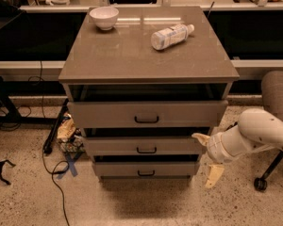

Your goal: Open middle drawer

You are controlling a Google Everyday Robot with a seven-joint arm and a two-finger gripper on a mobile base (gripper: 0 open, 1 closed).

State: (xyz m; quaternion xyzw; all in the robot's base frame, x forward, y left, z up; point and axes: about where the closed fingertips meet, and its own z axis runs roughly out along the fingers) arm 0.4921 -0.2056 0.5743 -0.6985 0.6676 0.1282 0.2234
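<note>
The grey-beige cabinet (146, 55) has three drawer fronts. The middle drawer (113, 146) has a low flat front with a small dark bar handle (146, 150) and sits between the taller top drawer (99, 114) and the smallest bottom drawer (118, 169). My gripper (206, 160) is open at the right end of the middle drawer front, level with it. One cream finger (199, 138) points toward the drawer's right edge, the other finger (213, 175) hangs lower down. It holds nothing and is well right of the handle.
A white bowl (104, 17) and a lying plastic bottle (171, 35) are on the cabinet top. Cables (54, 173) and clutter (68, 133) lie on the floor to the left. A chair on castors (276, 126) stands to the right behind my arm.
</note>
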